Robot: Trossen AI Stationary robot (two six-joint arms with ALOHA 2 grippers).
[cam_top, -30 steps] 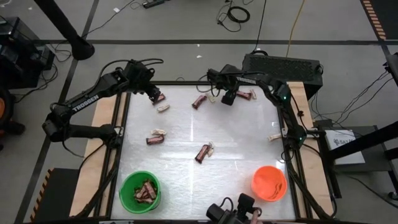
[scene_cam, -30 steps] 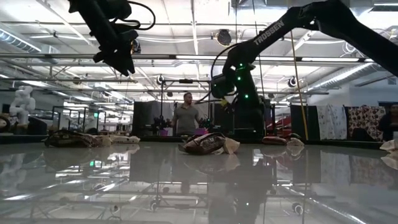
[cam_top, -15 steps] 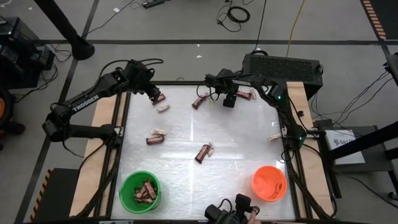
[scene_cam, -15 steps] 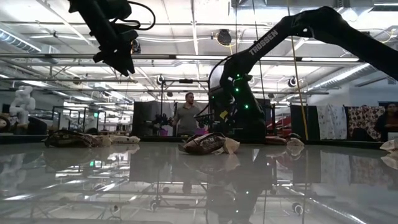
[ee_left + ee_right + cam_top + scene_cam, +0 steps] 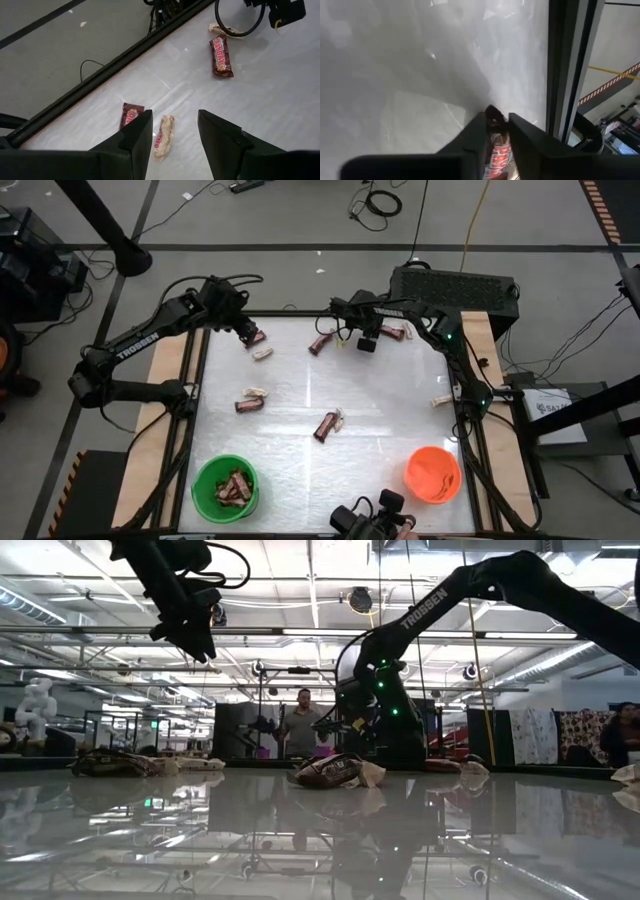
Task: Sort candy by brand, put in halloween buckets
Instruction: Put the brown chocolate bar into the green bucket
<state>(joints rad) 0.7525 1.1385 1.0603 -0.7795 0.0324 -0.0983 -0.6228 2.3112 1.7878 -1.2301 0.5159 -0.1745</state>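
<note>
Two dark six-joint arms reach over the pale glossy worktop (image 5: 380, 430) from its left and right sides. Left gripper (image 5: 247, 332) hangs above the far-left part of the worktop, its fingers (image 5: 135, 135) apart with nothing between them; just below it lie a dark reddish-brown wrapped candy bar (image 5: 130, 114) and, beside that, a pale tan wrapped candy bar (image 5: 163, 136). Right gripper (image 5: 367, 340) is low at the far middle of the worktop, its fingers (image 5: 476, 132) narrowed on a reddish-brown bar with red lettering (image 5: 498, 150), seen between them in the right wrist view. More bars lie loose: one reddish-brown bar (image 5: 320, 343) just left of the right gripper, a pale one to its right, a pair (image 5: 250, 400) at mid-left, a pair (image 5: 327, 424) near the middle, and a pale bar (image 5: 443, 401) by the right edge. Bright green round plastic bucket (image 5: 201, 490) stands at the near left with reddish-brown bars inside; bright orange round plastic bucket (image 5: 432, 474) stands at the near right. Beyond the worktop a person (image 5: 298, 726) stands in the room
</note>
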